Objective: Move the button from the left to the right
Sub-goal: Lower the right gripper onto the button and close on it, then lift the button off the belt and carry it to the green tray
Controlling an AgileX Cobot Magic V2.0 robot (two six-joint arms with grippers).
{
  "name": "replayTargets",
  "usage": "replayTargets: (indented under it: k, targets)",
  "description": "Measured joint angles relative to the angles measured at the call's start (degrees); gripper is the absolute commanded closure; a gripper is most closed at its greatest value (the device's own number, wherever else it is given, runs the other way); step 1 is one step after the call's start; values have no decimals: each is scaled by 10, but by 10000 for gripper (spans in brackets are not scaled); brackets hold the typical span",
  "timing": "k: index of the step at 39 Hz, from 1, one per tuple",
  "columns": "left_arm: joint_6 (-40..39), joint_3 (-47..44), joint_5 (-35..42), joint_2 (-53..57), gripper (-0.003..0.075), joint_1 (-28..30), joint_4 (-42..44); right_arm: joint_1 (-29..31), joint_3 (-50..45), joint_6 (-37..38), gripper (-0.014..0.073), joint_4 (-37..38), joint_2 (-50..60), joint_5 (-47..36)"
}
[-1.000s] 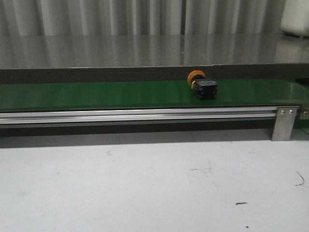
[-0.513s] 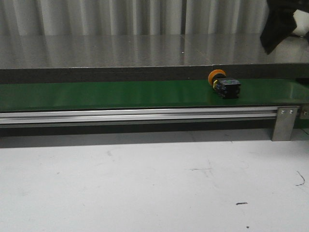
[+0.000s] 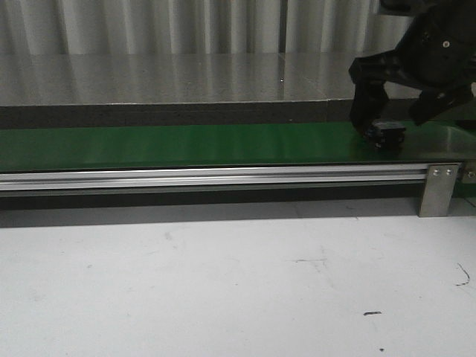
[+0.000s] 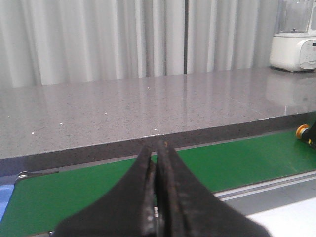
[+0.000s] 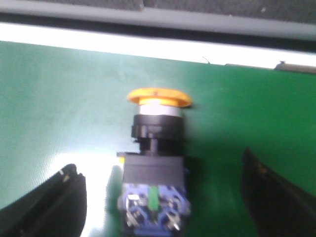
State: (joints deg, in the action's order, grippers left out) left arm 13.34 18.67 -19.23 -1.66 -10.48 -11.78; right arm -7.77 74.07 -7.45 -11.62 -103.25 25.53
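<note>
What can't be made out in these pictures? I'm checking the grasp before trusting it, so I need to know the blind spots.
- Front view: the right gripper covers most of the button; its orange cap is hidden.
- Right wrist view: the button is blurred, and both fingers are cut off by the frame edge; contact cannot be judged.
- Left wrist view: the button is tiny and cut by the frame edge behind the shut left gripper.

Front view: button (image 3: 387, 134) cap hidden behind right end effector (image 3: 401, 111); body partly visible.
</note>
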Motion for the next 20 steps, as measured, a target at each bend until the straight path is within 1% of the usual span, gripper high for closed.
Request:
replayTargets:
  k: [3,5,7,10,12,15,17,20]
  targets:
    - [0,0,0,0,741,0,0,0,4,0,-45,0,-13,1]
    - [0,0,0,0,741,0,0,0,4,0,-10,0,-15,1]
    - [0,0,0,0,741,0,0,0,4,0,52,0,-15,1]
    - [0,0,0,0,741,0,0,0,5,0,196,0,-15,1]
    - [0,0,0,0,741,0,0,0,5,1,266,0,-15,1]
    - [0,0,0,0,741,0,0,0,5,1,344,0,-15,4]
    - [0,0,0,0,741,0,0,0,5,1,377,0,-15,5]
    - [0,0,0,0,741,0,0,1,5,1,396,0,-14,10]
